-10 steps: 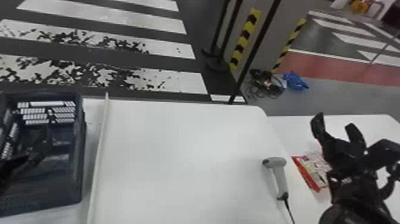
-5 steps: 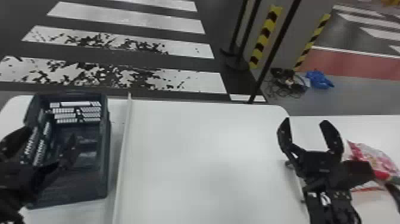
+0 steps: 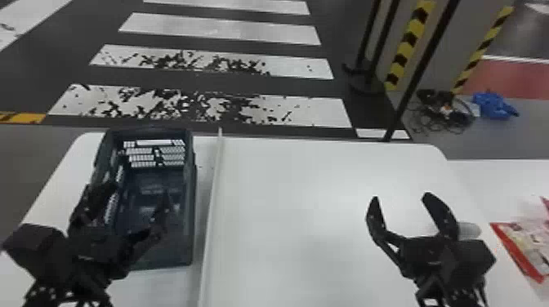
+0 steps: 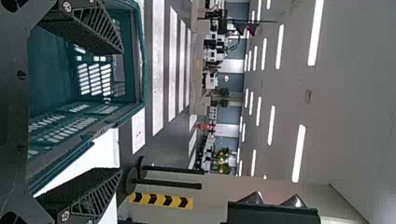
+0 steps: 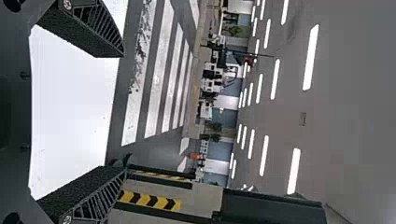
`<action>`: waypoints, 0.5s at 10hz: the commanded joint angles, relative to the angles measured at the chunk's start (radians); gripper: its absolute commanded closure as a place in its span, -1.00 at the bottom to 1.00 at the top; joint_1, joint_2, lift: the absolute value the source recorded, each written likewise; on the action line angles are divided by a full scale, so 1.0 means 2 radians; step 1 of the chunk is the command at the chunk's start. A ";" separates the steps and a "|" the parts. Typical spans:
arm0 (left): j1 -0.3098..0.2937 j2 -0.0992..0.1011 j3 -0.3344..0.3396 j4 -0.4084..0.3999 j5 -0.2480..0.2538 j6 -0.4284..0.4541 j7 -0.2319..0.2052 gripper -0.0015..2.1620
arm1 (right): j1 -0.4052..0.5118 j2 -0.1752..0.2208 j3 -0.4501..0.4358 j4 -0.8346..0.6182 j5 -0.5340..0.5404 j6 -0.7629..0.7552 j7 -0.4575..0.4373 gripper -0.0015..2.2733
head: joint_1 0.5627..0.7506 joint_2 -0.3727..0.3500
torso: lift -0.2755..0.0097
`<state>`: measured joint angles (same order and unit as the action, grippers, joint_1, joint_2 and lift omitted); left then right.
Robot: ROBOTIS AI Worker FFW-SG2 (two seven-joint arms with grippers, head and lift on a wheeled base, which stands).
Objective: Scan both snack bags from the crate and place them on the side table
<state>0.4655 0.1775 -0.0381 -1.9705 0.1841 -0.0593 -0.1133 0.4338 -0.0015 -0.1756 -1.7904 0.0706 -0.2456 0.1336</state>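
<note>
Fingers open on both: L gripper [image 3: 141, 191] lower L of pic, R gripper [image 3: 401, 196] lower R. Main tabletop [image 3: 310, 187] ctr; side tabletop [image 3: 506, 181] R edge; dk crate [image 3: 189, 212] on main one, L of ctr; snack bag [image 3: 527, 241] on side one, lower R; scanner [image 3: 469, 230] part-hidden behind R gripper.

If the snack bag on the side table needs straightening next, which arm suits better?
Probably the right: the open, empty right pincer is nearer the snack bag on the side table, while the left pincer is across at the crate.
</note>
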 commanded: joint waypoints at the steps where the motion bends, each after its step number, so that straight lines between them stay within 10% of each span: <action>1: 0.003 -0.004 -0.011 0.001 -0.012 -0.004 0.004 -0.91 | 0.002 0.001 0.010 0.004 0.006 0.020 -0.009 -0.94 | 0.41 -0.27 | 0.24; 5: 0.003 -0.007 -0.027 0.008 -0.013 -0.009 0.014 -0.91 | 0.004 0.001 0.007 0.001 -0.008 0.049 -0.018 -0.94 | 0.41 -0.34 | 0.24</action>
<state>0.4724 0.1650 -0.0869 -1.9549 0.1580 -0.0783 -0.0851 0.4398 -0.0015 -0.1598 -1.7872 0.0559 -0.1518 0.0977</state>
